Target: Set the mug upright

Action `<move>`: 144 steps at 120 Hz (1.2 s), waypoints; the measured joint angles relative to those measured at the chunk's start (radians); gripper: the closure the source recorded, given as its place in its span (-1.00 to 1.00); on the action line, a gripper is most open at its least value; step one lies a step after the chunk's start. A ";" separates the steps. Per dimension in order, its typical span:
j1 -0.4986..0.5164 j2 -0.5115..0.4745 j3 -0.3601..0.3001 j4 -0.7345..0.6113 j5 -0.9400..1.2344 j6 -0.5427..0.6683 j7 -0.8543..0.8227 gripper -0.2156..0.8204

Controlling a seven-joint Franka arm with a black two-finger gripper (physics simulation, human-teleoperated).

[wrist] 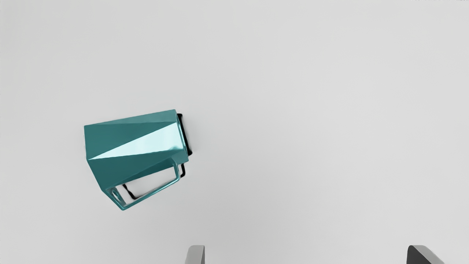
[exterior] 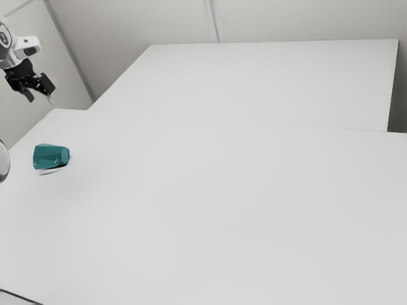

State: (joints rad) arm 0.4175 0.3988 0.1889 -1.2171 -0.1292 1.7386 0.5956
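My black gripper (exterior: 39, 95) hangs in the air at the exterior view's upper left, above and apart from the teal mug (exterior: 51, 156), which lies on its side on the white table. In the wrist view the faceted mug (wrist: 135, 143) rests tipped over, with its angular handle (wrist: 157, 190) out to one side. The two fingertips of the gripper (wrist: 306, 253) stand wide apart with nothing between them. The inside of the mug is hidden.
The white table (exterior: 216, 203) stretches across the exterior view, and a second white surface (exterior: 267, 82) adjoins its far edge. A rounded pale object (exterior: 4, 161) shows at the exterior view's left edge, and a thin dark line (exterior: 19, 296) at its lower left corner.
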 joint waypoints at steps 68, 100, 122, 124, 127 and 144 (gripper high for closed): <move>0.435 0.346 -0.275 0.260 -0.021 0.013 0.229 -0.58; 0.534 0.496 -0.407 0.343 -0.010 0.034 0.306 -0.58; 0.557 0.546 -0.459 0.364 -0.010 0.043 0.344 -0.58; 0.559 0.549 -0.464 0.365 -0.011 0.043 0.347 -0.58; 0.563 0.553 -0.472 0.367 -0.011 0.044 0.351 -0.58; 0.577 0.574 -0.504 0.378 -0.024 0.046 0.370 -0.58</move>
State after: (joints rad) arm 0.9944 0.9728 -0.3150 -0.8386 -0.1530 1.7848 0.9656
